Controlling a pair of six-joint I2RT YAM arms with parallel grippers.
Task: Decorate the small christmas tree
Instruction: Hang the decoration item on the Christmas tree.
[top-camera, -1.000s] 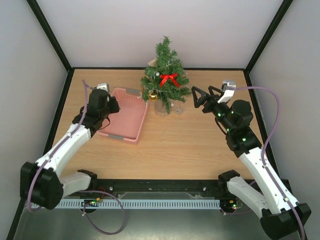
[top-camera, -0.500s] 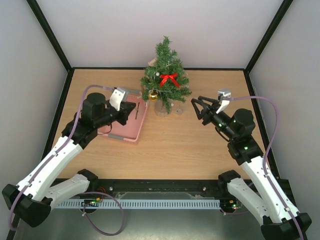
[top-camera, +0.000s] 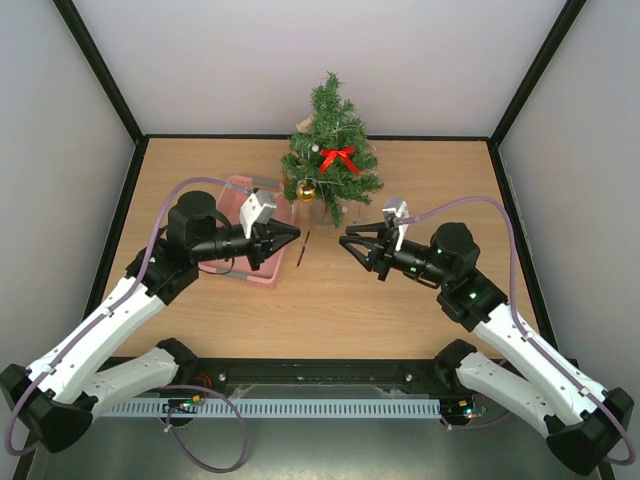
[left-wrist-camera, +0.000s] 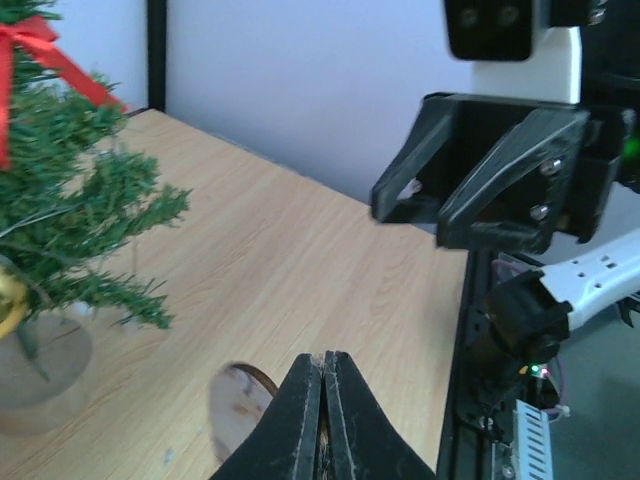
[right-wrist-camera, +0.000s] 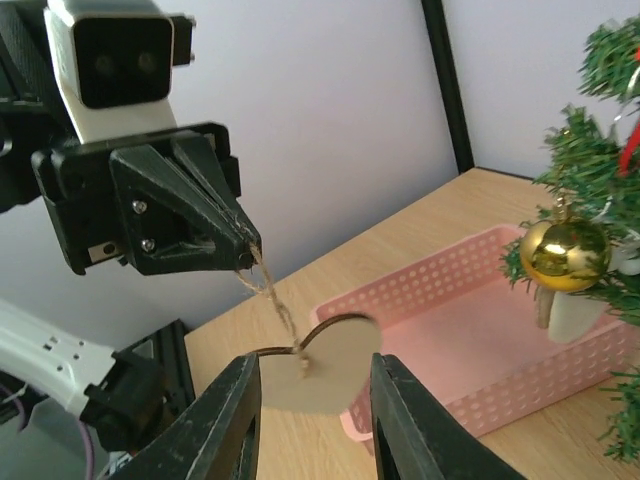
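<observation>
The left gripper (top-camera: 291, 236) is reaching out over the table (top-camera: 330, 310) with its jaws pressed fully together. It is pinching a strand of twine (right-wrist-camera: 272, 300), and a flat wooden disc (right-wrist-camera: 322, 378) is hanging from that strand. The disc is dangling clear of the wood, just past the near right corner of the pink basket (right-wrist-camera: 460, 320). The right gripper (top-camera: 348, 242) is pointing straight at it from the opposite side, with its jaws standing partly apart and nothing between them. In the right wrist view the disc is sitting framed between the two fingers (right-wrist-camera: 228, 430). From overhead, though, it seems to be hanging just ahead of the fingertips rather than inside them, and the angle makes that hard to settle. The small christmas tree (top-camera: 330, 150) is standing upright in its pale pot (top-camera: 322, 216) at the middle of the table's far edge. It is just beyond both grippers and beside the basket's far right corner. It is carrying a red bow (top-camera: 340, 158) near its middle and a gold bauble (right-wrist-camera: 563, 255) low on the side nearest the basket.
</observation>
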